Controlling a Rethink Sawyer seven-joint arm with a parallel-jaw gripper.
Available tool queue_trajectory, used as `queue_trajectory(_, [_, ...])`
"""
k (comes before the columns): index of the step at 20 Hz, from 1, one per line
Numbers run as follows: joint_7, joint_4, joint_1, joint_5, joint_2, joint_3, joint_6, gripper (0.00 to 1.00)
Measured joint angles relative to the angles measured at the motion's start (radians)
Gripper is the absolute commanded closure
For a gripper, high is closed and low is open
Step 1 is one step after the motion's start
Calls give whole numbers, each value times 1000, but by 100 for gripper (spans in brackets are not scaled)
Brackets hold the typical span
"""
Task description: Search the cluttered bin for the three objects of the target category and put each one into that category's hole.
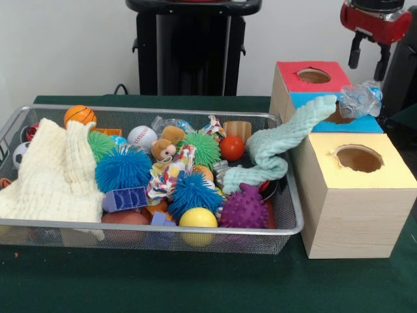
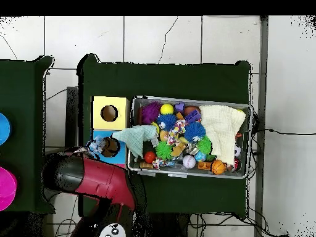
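so the gripper hangs with its fingers spread and empty, and just below them a crinkly plastic wad sits at the blue hole, probably just let go there, though the mint cloth draped from the bin reaches the edge of that opening.

— Where is the gripper sitting?

— It is hanging high at the top right corner of the front view, its red housing pointing two black fingers straight down.

— Are they gripping anything?

— No. They are standing apart with clear space between them, pinching nothing.

— And the arm?

— From overhead, its red and black body is reaching in from the lower left, lying across the frame at a slant.
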Motion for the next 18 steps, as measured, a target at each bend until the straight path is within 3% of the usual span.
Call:
queue_trajectory(8, [0, -15, 69, -48, 4, -60, 0, 0])
queue_trajectory(18, [0, -33, 77, -49, 5, -68, 0, 0])
